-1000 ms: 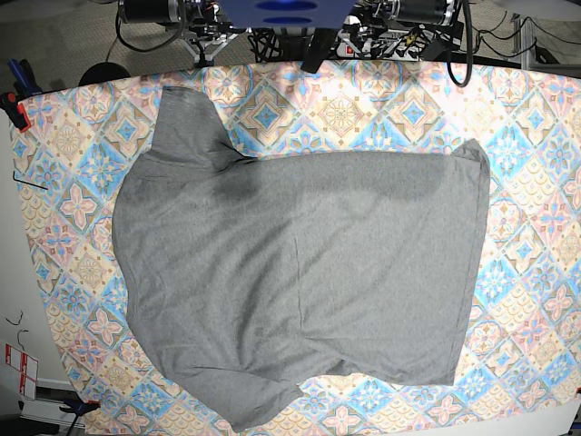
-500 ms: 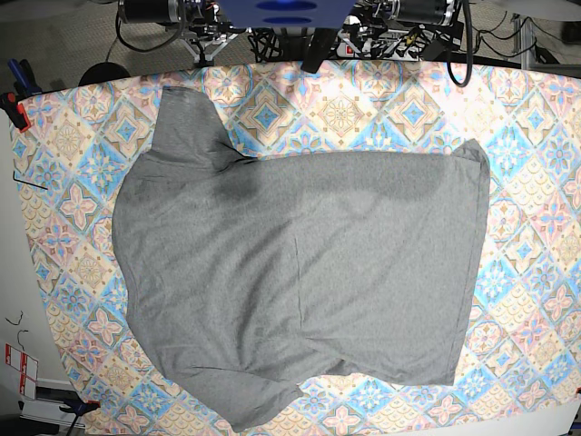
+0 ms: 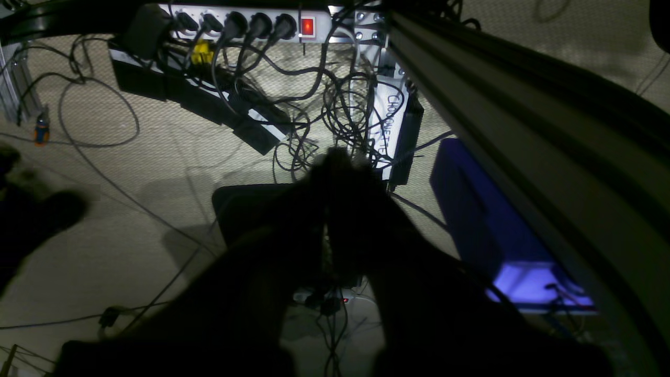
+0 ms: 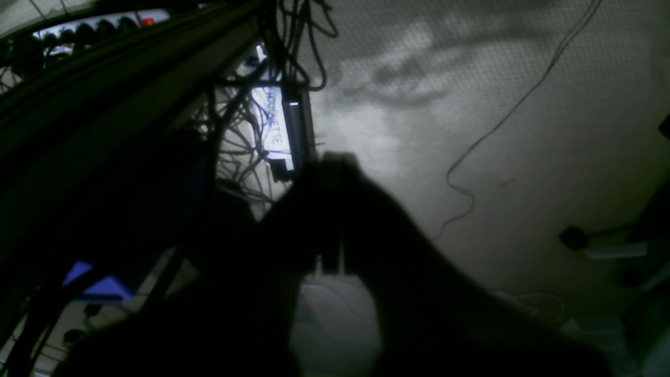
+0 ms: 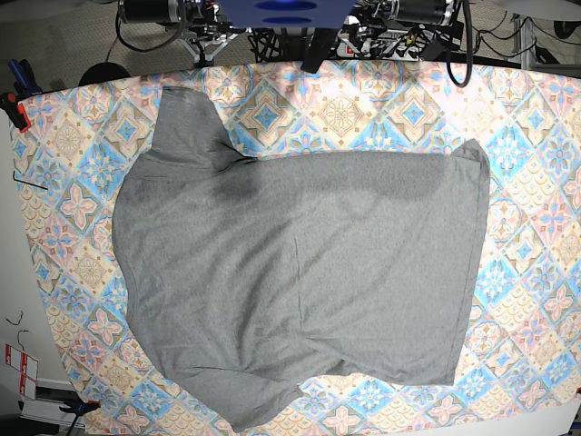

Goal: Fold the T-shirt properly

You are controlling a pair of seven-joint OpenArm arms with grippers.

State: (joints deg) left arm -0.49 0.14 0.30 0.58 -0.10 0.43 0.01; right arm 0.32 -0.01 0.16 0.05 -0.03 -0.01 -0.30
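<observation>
folding has not begun, as far as we can judge. going left to right across the base view, we see the cloth [image 5: 64, 136] bare at the left edge, then the t-shirt [image 5: 300, 282] spread flat over the middle, one sleeve [image 5: 186, 123] pointing to the far side at upper left and another [image 5: 259, 404] at the near edge, the straight hem [image 5: 472, 263] running down the right. we see no fold in it, only soft ripples.

neither arm reaches over the shirt. our right gripper [image 4: 331, 214] hangs off the table above the floor, fingers pressed together on nothing; its wrist view shows cables, a power strip and floor. our left gripper [image 3: 335, 209] is likewise pinched tight and empty, over a power strip [image 3: 246, 23] and tangled leads.

we reckon everything is left: bring both arms in, fold the sleeves and sides inward, then double the body over.
</observation>
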